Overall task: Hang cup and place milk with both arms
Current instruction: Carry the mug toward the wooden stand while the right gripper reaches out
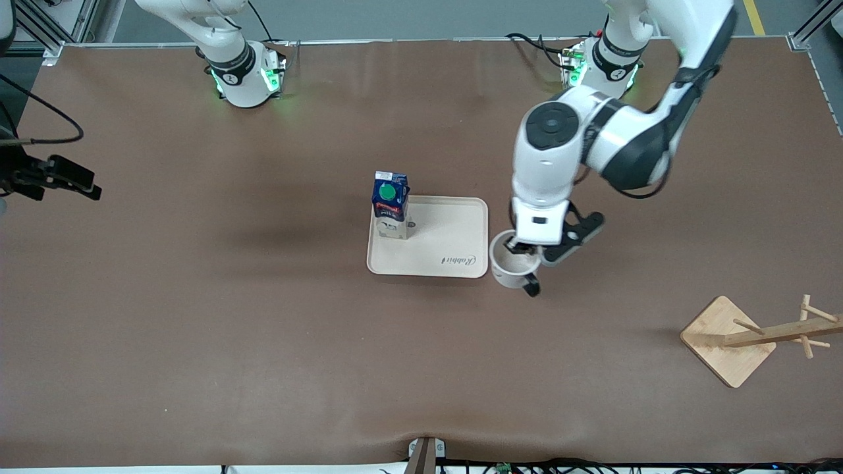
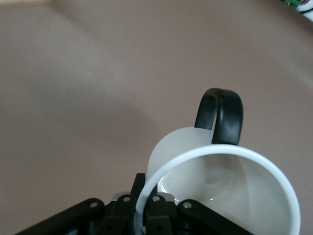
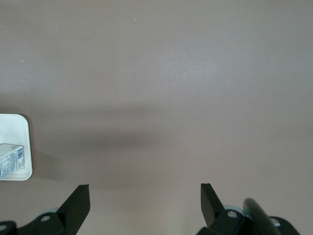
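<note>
The milk (image 1: pixel 390 212) already stands on the tray (image 1: pixel 454 237). The left gripper (image 1: pixel 520 253) pinches the cup (image 1: pixel 512 268) by its rim beside the tray, well apart from the rack (image 1: pixel 751 339), so hanging remains. The right gripper (image 3: pixel 145 201) waits, fingers spread, over bare table.

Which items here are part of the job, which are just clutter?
Job items:
- cup, its rim pinched by the left gripper
- milk carton, standing on the tray
- wooden cup rack, toward the left arm's end
- right gripper, open, waiting over bare table

Lying about:
- cables at the table edge

White cup (image 1: pixel 512 266) upright beside the tray (image 1: pixel 454 240); blue-topped milk (image 1: pixel 390 205) stands on it.
</note>
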